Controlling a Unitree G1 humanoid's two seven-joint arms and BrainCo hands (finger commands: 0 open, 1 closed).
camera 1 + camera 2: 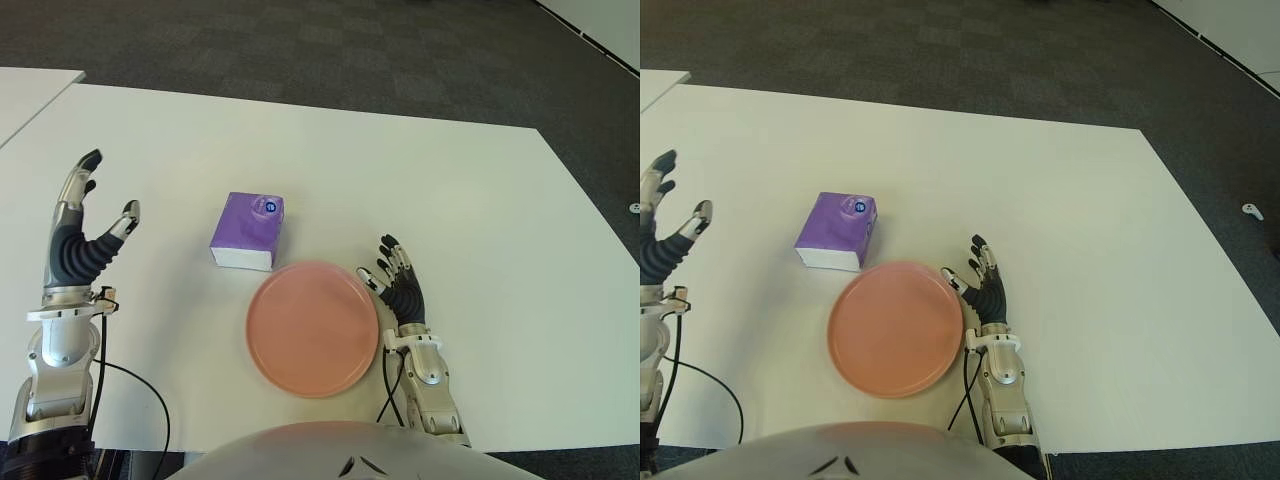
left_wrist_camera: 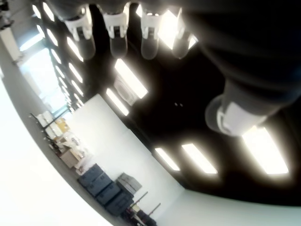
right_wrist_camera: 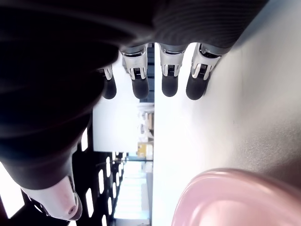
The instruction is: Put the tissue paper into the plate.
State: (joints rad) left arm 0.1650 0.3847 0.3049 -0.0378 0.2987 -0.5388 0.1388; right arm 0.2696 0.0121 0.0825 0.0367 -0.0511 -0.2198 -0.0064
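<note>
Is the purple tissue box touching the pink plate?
Cannot tell. In both eye views the tissue box has its near edge right at the plate's far rim, with no clear gap or contact.

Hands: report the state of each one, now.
Left hand: open, fingers spread, holding nothing, raised left of the tissue pack.
Right hand: open, holding nothing, beside the plate, on its right.

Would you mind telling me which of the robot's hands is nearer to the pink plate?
Right. The right hand lies open just beside the pink plate on its right edge; the left hand is raised, open, well off to the plate's left.
</note>
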